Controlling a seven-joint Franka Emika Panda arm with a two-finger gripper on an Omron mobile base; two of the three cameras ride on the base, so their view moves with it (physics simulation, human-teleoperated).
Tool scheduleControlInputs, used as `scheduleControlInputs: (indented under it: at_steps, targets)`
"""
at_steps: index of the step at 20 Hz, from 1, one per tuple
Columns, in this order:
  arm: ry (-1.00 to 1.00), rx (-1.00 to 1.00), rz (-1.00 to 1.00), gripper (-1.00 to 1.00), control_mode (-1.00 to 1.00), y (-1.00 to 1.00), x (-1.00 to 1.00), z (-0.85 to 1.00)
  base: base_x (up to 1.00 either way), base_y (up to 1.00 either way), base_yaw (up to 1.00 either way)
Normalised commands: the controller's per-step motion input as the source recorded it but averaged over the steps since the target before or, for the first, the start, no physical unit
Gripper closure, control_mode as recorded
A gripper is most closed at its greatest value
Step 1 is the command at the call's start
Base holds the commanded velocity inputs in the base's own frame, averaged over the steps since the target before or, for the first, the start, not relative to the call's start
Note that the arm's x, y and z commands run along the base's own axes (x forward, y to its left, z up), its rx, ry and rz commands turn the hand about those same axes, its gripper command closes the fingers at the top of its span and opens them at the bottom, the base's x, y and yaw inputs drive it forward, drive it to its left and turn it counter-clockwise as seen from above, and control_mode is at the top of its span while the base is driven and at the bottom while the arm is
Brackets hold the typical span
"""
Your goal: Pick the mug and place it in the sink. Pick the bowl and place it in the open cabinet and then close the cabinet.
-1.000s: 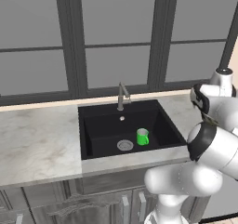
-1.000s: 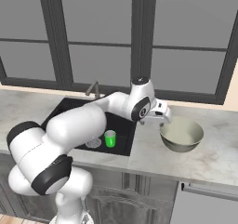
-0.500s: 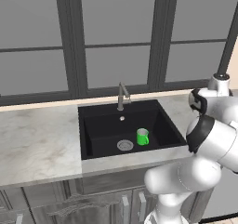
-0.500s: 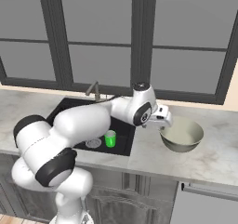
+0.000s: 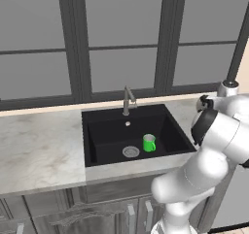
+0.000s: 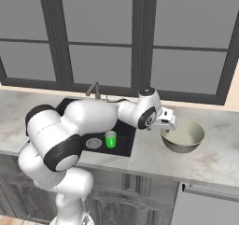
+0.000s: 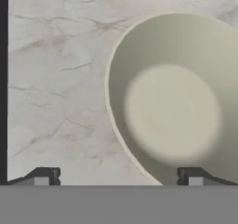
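Observation:
The small green mug [image 5: 149,142] stands upright in the black sink [image 5: 109,131], next to the round drain; it also shows as the mug [image 6: 110,139] from the right. The wide cream bowl [image 6: 183,135] rests on the marble counter to the right of the sink. My gripper [image 6: 167,124] hangs open just above the bowl's left rim. In the hand view the gripper [image 7: 118,177] straddles that rim. One fingertip [image 7: 193,176] is over the bowl [image 7: 176,107], the other over bare counter. Nothing is held. The cabinet is in view.
A slim grey faucet [image 5: 127,99] rises behind the sink. Dark-framed windows run along the back wall. The marble counter [image 5: 39,150] stretches left of the sink and the counter [image 6: 219,158] continues right of the bowl. The sink's dark edge [image 7: 3,79] borders the hand view.
My hand has dropped a little lower and closer to the bowl's left rim. Mug and bowl have not moved.

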Motion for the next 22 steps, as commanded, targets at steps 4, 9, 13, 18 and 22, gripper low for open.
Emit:
scheduleControlInputs:
  at_steps: [4,9,13,18,22]
  targets:
    - [0.03,0.0,0.0,-1.0,-1.0,-0.11,0.25,-0.25,0.0,0.0,0.0]
    - [0.03,0.0,0.0,-1.0,-1.0,-0.11,0.25,-0.21,0.0,0.0,0.0]
    - [0.03,0.0,0.0,-1.0,-1.0,-0.15,0.27,-0.17,0.0,0.0,0.0]
    - [0.03,0.0,0.0,-1.0,-1.0,-0.12,0.19,-0.17,0.0,0.0,0.0]
    - [0.05,0.0,0.0,-1.0,-1.0,0.0,0.0,-0.14,0.0,0.0,0.0]
